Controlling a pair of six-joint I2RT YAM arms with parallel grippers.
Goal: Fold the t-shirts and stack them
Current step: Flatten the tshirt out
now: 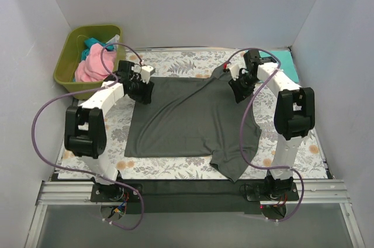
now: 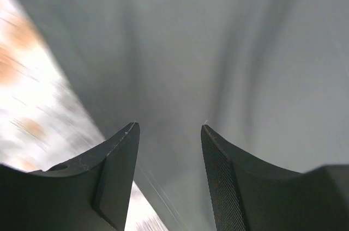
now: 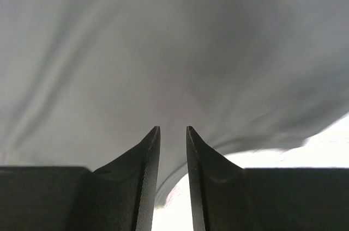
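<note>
A dark charcoal grey t-shirt (image 1: 187,119) lies spread flat on the floral table cloth (image 1: 175,61), one sleeve hanging toward the front right. My left gripper (image 1: 142,93) hovers over the shirt's back left corner. In the left wrist view that gripper (image 2: 169,127) stands open above the grey cloth (image 2: 218,51), with nothing between its fingers. My right gripper (image 1: 239,91) is at the shirt's back right, near the collar. In the right wrist view it (image 3: 173,128) shows a narrow empty gap over the grey cloth (image 3: 163,51).
An olive-green bin (image 1: 65,64) at the back left holds pink (image 1: 87,71) and teal (image 1: 92,46) t-shirts. A teal-green cloth (image 1: 286,58) lies flat at the back right corner. White walls close in three sides.
</note>
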